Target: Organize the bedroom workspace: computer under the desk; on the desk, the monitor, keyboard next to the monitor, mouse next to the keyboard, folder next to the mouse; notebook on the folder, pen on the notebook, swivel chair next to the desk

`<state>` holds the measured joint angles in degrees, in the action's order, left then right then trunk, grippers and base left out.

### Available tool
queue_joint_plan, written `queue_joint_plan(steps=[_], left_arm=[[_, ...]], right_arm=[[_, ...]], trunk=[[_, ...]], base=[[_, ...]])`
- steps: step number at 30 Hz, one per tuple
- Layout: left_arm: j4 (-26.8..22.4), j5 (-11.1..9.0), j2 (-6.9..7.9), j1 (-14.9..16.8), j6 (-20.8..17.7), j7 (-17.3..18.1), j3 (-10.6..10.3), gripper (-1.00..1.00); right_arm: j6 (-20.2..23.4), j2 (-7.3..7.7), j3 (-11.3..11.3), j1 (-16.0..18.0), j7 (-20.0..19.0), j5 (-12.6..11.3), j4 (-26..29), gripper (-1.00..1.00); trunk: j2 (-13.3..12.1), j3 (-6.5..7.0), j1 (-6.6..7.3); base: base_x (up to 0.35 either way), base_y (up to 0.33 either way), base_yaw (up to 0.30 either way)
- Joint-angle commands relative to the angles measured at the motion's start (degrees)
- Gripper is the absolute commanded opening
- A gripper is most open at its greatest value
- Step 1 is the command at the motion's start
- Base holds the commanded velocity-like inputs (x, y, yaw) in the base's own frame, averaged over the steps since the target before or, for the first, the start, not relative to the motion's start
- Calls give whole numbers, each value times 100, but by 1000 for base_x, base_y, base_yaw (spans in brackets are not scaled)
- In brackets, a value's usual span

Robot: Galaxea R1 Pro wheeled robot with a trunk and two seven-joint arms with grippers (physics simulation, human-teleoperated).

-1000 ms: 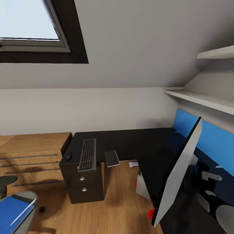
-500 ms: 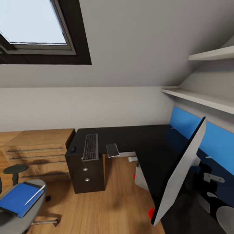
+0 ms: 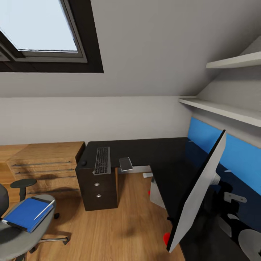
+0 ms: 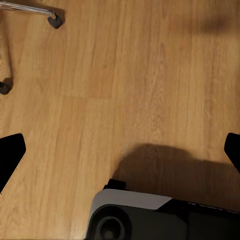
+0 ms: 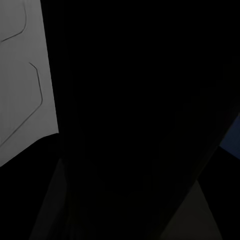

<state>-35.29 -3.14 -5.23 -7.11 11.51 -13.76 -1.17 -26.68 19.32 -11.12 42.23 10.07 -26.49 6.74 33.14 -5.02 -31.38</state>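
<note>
Keyboard (image 3: 102, 160) on desk (image 3: 152, 152); folder (image 3: 25, 214) w/ pen (image 3: 44, 209) on swivel chair (image 3: 21, 232).

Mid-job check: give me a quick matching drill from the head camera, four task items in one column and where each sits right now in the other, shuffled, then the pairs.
Items:
1. keyboard
2. folder
3. pen
4. monitor

Places:
A. lying on the blue cover
B. on the swivel chair seat
C. on the desk top above the drawer unit
D. standing on the desk's near wing, by the blue wall panel

Pairs: 1-C, 2-B, 3-A, 4-D
</note>
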Motion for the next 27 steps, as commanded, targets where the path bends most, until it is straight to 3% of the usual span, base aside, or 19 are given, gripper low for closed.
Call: queue_joint_plan(steps=[1, 21, 22, 27], left_arm=[[-9, -35, 15, 1, 38, -21, -14, 100], [-13, -37, 40, 2, 97, -22, -45, 100], [-13, -37, 40, 1, 109, -22, -49, 100], [-13, -30, 40, 1, 106, -22, -41, 100]], right_arm=[[6, -33, -83, -4, 21, 5, -6, -100], [13, -42, 2, -4, 22, 48, -7, -100], [13, -246, -154, -4, 22, 48, -8, -100], [13, -247, -186, -4, 22, 48, -15, -100]], trunk=[[6, -11, -3], [6, -11, -3], [6, -11, -3], [6, -11, -3]], base=[[0, 0, 0], [0, 0, 0], [0, 0, 0], [-181, 0, 0]])
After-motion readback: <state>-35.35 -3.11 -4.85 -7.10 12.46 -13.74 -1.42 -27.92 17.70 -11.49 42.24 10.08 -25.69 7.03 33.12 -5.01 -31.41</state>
